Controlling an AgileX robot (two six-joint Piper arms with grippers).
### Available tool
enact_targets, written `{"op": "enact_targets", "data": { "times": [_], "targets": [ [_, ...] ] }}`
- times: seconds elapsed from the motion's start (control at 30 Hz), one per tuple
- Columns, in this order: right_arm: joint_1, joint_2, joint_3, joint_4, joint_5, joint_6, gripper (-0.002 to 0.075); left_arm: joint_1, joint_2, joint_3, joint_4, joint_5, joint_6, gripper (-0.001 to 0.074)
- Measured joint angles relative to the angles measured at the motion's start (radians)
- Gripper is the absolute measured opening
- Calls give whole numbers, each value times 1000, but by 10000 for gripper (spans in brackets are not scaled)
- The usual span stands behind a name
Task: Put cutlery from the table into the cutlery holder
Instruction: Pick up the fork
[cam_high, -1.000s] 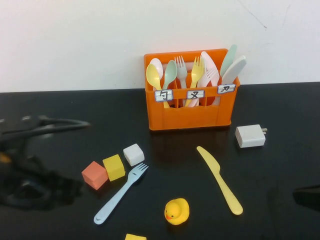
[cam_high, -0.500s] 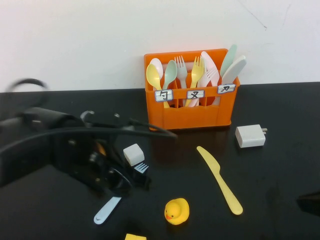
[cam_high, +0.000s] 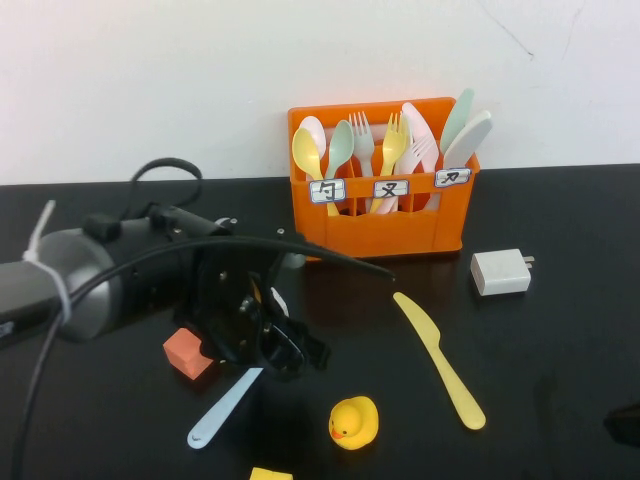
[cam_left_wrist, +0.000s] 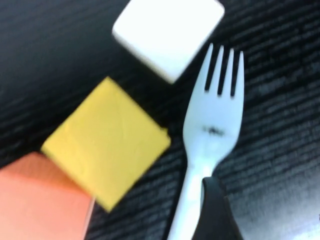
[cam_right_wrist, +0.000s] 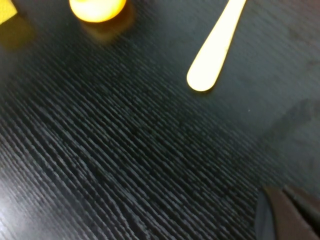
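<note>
The left gripper (cam_high: 290, 352) hangs low over the upper part of the blue fork (cam_high: 225, 407), at about 7 o'clock from the orange cutlery holder (cam_high: 380, 232). In the left wrist view one dark fingertip (cam_left_wrist: 217, 212) lies just beside the fork's neck, below the tines; the other finger is out of frame, but the jaws are part open, pinching nothing. The right gripper (cam_right_wrist: 287, 212) shows only as a dark tip at the corner of its own wrist view, above bare table (cam_right_wrist: 125, 150), near the rounded handle end of the yellow knife (cam_high: 440, 362); it is shut on nothing.

Nothing loose has gone in yet, by the look of it. The holder already stands full of spoons, forks and knives at 12 o'clock on the table, but the fork lies flat at about 7 o'clock from it and the knife lies flat at about 5 o'clock, well apart from each other. Both remain to be lifted and dropped in, the fork probably into the middle compartment with the other forks.

A second ago the left arm was blurred at the far 9 o'clock edge, clear of everything. It has since swung in over the coloured cubes, now hiding the fork's tines, while the fork, knife, duck (cam_high: 353, 421) and charger (cam_high: 500, 271) lie where they were.
</note>
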Motion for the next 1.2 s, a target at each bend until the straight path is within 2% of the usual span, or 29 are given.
{"op": "enact_targets", "data": {
  "times": [0.4, 0.57, 0.93, 1.2],
  "targets": [
    [0, 0, 0, 0, 2, 2, -2, 0, 74, -8, 23, -15, -2, 398],
    [0, 0, 0, 0, 5, 2, -2, 0, 74, -12, 33, 0, -66, 395],
    [0, 0, 0, 2, 5, 2, -2, 2, 81, -12, 56, 11, -135, 261],
    [0, 0, 0, 29, 2, -6, -2, 2, 85, -12, 127, 45, -139, 239]
  ]
}}
